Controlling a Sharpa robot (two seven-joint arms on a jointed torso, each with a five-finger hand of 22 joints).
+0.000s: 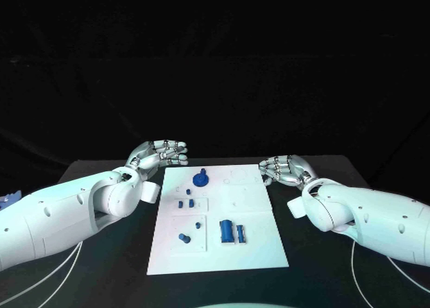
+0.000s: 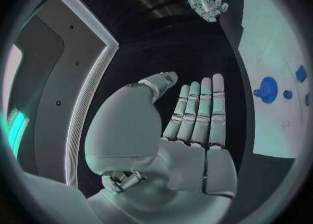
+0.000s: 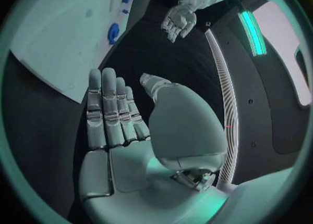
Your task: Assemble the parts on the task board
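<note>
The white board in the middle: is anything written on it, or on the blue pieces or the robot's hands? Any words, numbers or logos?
No text can be read.
Board: only faint outlines, no letters or numbers visible.
Blue parts: plain, no markings visible.
Left hand and right hand: bare, with no label or logo.

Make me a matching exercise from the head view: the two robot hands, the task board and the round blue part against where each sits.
Things:
1. left robot hand
2. right robot hand
3. task board
4. round blue part

Places:
A. flat in the middle of the table, between the arms
B. open, beside the board's far right corner
C. on the board near its far edge
D. open, beside the board's far left corner

Pairs: 1-D, 2-B, 3-A, 4-C
</note>
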